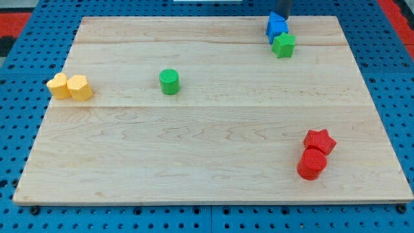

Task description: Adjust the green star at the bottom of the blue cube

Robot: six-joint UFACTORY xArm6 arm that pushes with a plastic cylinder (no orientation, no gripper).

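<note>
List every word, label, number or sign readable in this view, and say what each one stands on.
None: no readable text, number or sign shows.
The wooden board, blue cube, green star, green cylinder, yellow blocks and red blocks are all unmarked.

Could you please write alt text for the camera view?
On a wooden board, a green star touches a blue cube at top right, my tip just above. Elsewhere: green cylinder, two yellow blocks, red star, red cylinder.

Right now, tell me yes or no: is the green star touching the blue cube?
Yes: the green star sits pressed against the blue cube, just below it toward the view's right.
</note>
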